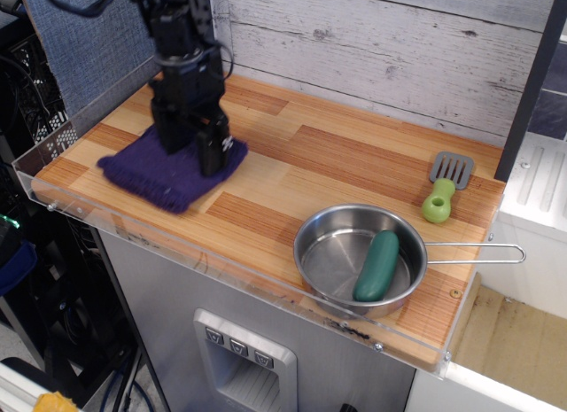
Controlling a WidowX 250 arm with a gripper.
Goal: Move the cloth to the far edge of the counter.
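The dark purple cloth (149,178) lies on the left part of the striped wood counter (292,164), a little back from its front edge. My gripper (192,153) points straight down onto the cloth's far right part. Its black fingers (213,151) press into the fabric and seem to pinch it. The cloth's far edge is hidden behind the gripper.
A steel pan (330,252) with a green vegetable (377,266) in it stands at the front right. A green-handled spatula (443,189) lies at the right. The white plank wall (372,49) bounds the back. A clear acrylic rim (177,245) runs along the front.
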